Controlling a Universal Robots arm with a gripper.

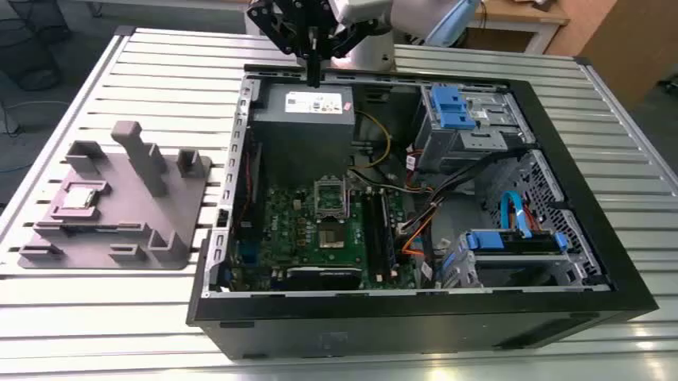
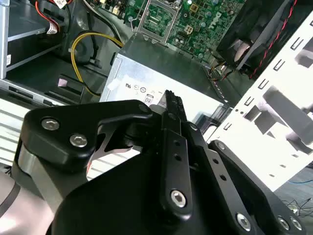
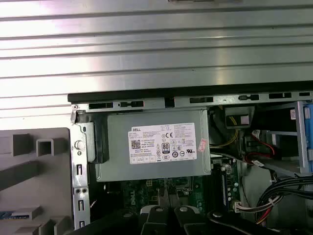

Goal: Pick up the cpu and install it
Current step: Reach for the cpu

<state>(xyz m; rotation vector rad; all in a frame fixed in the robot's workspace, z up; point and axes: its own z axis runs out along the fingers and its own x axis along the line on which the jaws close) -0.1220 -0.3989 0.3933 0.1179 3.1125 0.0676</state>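
The place can be taken for a robotics lab or test workshop. A bench of ribbed aluminium slats (image 1: pixel 127 71) is seen, on which an opened desktop computer case (image 1: pixel 424 321) has been laid with its motherboard (image 1: pixel 317 230) and wiring exposed. A grey moulded fixture tray (image 1: pixel 186 210) (with upright blocks) is set beside it. A robot arm (image 1: pixel 366 20) with a black gripper (image 1: pixel 314 79) is seen at the bench's far edge, and a wooden desk (image 1: pixel 525 12) is glimpsed behind.
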